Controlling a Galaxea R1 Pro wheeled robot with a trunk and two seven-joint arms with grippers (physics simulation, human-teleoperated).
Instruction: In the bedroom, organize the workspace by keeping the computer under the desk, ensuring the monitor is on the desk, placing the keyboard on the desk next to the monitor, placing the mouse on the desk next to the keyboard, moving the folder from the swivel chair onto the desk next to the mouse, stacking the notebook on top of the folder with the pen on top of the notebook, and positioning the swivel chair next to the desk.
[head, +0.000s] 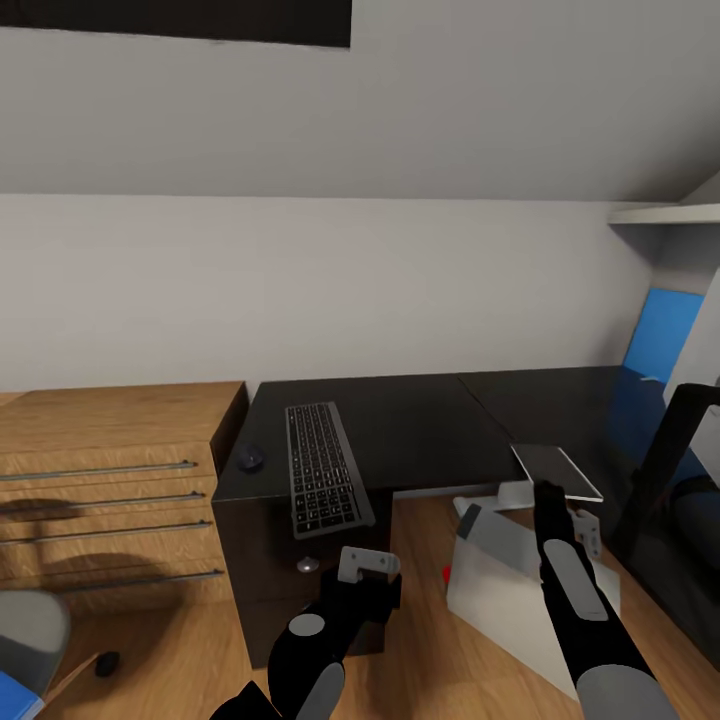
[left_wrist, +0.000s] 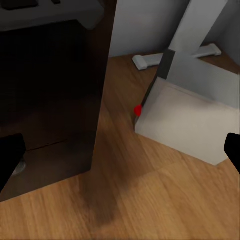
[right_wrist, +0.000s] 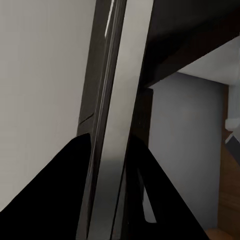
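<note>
Head view: dark bench (head: 420, 425) against the white wall, wooden drawer unit (head: 110, 480) beside it on the robot's left. Keyboard (head: 322, 468) lies on the bench near its front edge, overhanging slightly; mouse (head: 250, 459) just beside it, on the drawer side. Computer (head: 520, 600) stands upright on the wood floor (head: 420, 660) in front of the bench.

R gripper (head: 548, 490) is closed on the edge of a thin flat dark panel (head: 556, 470), prob. the notebook, held at bench-edge height; R wrist view shows black fingers (right_wrist: 55, 195) either side of the panel's rim.

L gripper (head: 368, 565) hangs low by the bench front, fingers apart, holding nothing. Swivel chair (head: 30, 630) partly in view at the robot's far left.
</note>
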